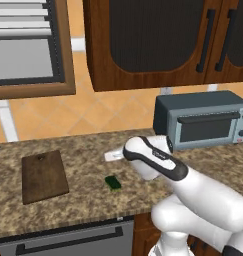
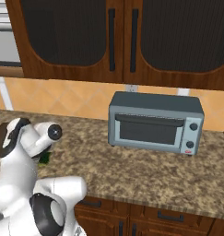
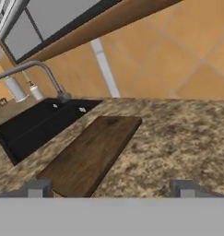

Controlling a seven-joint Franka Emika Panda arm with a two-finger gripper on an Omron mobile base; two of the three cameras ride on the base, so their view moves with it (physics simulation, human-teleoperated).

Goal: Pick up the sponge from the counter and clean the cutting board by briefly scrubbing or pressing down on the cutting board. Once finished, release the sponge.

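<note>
Cutting board (image 3: 92,156) beside black sink (image 3: 39,124)

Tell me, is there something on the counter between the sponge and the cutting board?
Nothing visible. The sponge lies on bare counter, apart from the cutting board, with only granite between them. The toaster oven stands on the sponge's other side, away from this path.

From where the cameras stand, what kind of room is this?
A kitchen, rendered in simulation. A toaster oven stands on a speckled granite counter under dark wooden wall cabinets, and the hand view shows a black sink with a faucet beside a wooden cutting board.
</note>
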